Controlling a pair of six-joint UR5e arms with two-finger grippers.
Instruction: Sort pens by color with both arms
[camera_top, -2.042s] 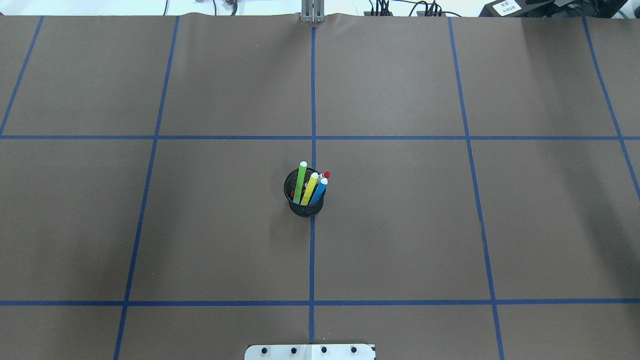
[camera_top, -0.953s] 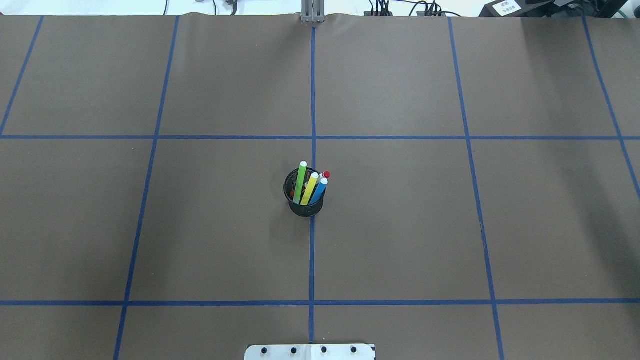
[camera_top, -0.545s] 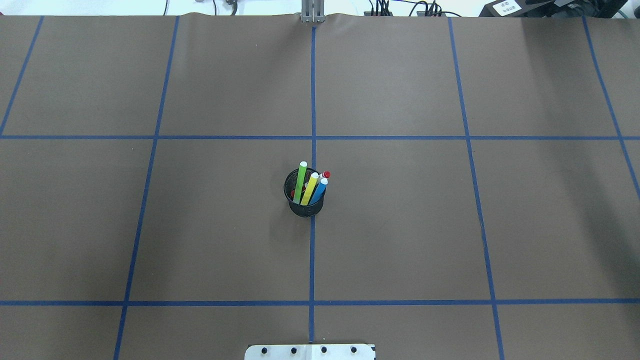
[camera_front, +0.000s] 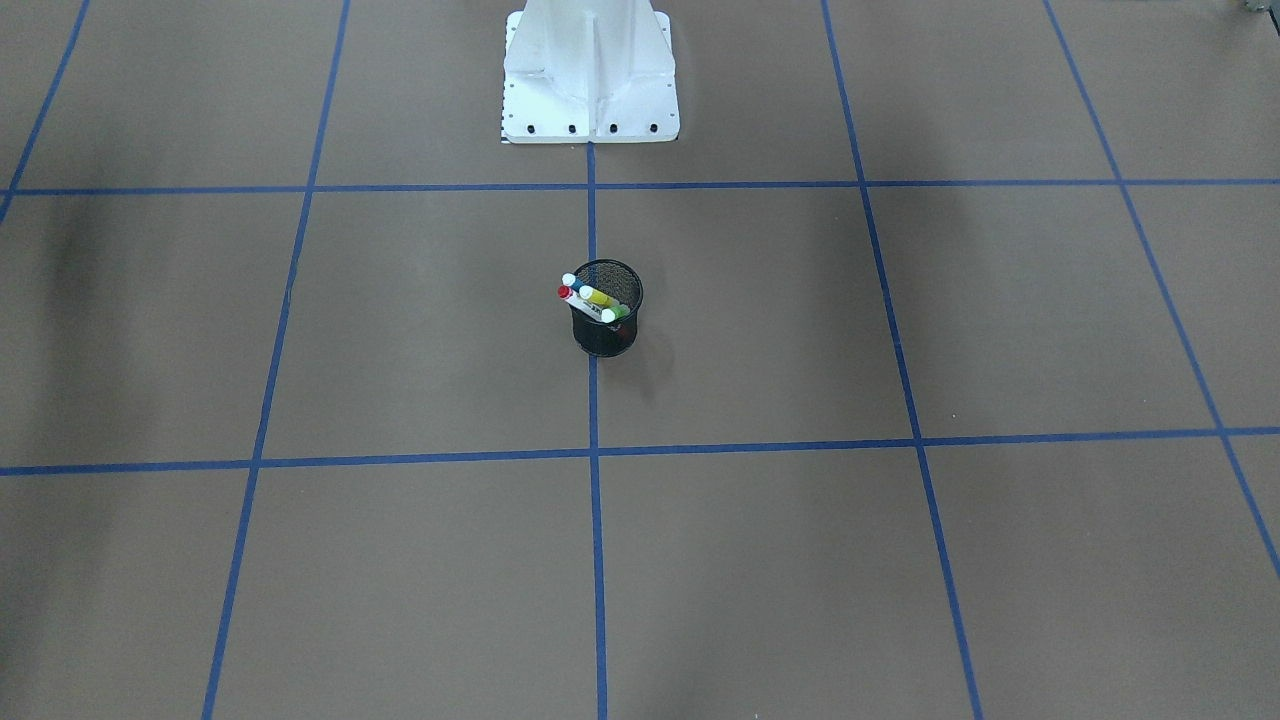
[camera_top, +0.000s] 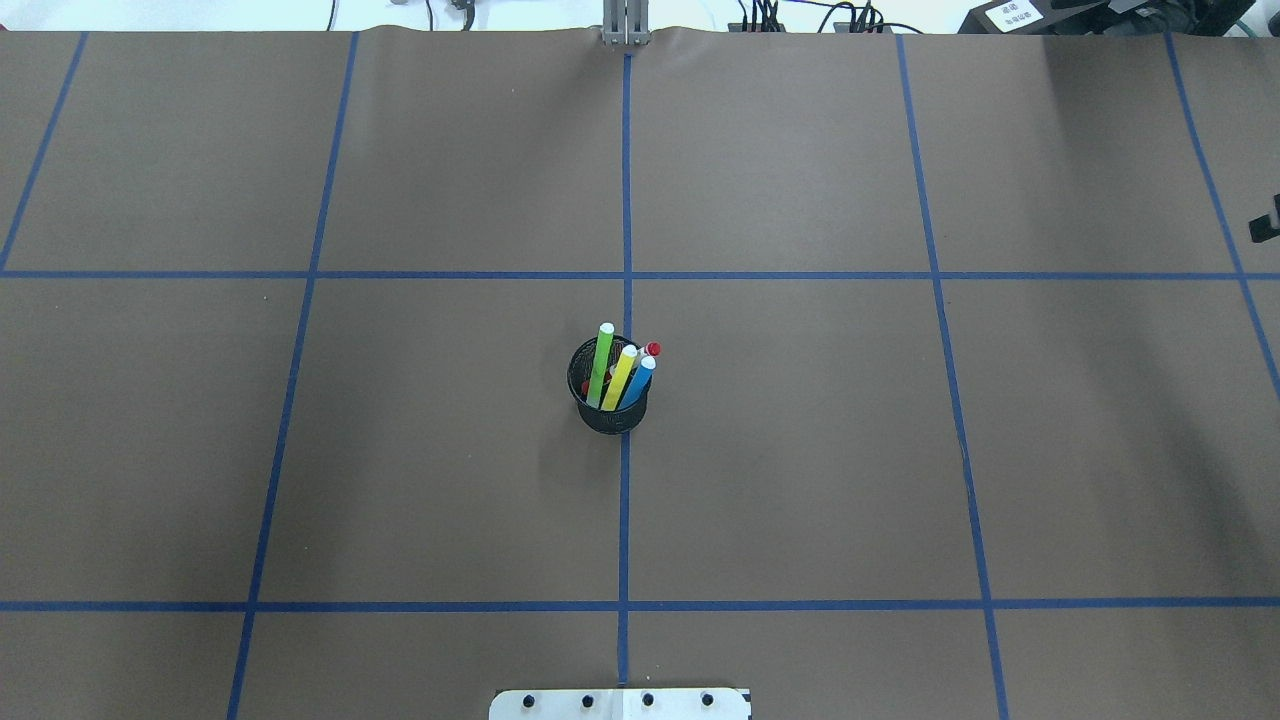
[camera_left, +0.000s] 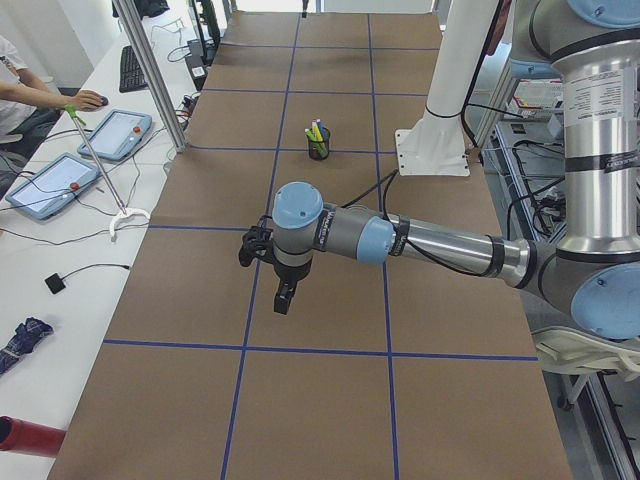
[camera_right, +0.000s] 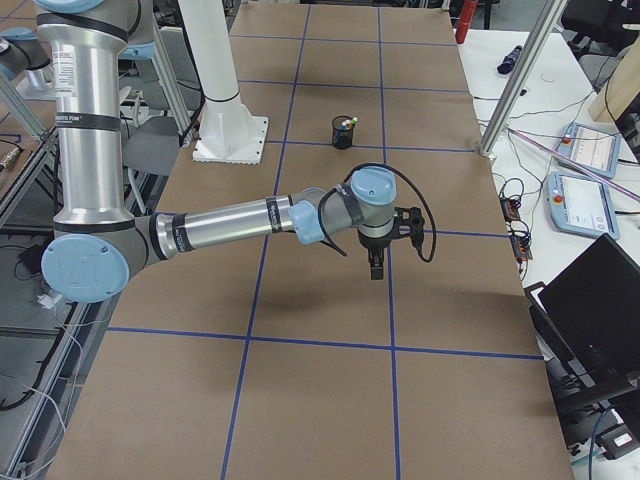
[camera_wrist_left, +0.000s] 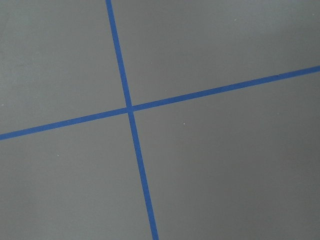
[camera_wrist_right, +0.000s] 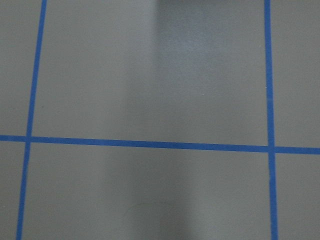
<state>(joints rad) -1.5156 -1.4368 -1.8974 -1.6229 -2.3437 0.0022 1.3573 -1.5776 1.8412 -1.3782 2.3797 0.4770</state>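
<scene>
Four pens (camera_top: 620, 375) stand in mesh cup (camera_top: 608, 418) at worktop (camera_top: 800, 450) centre, tops leaning toward 1 o'clock. The left claw (camera_left: 283, 300) and right claw (camera_right: 376, 268) hover well apart from it; released or clenched, cannot tell.

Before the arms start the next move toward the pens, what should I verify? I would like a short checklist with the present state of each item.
1. All four pens stand in the black mesh cup: light green marker pen, yellow marker pen, blue marker pen, white marker pen with red ends: ok.
2. Cup upright on the brown table: ok.
3. Left gripper well away from the cup, holding no pen: ok.
4. Right gripper well away from the cup, holding no pen: ok.
5. Both grippers open for a grasp: cannot tell.
</scene>
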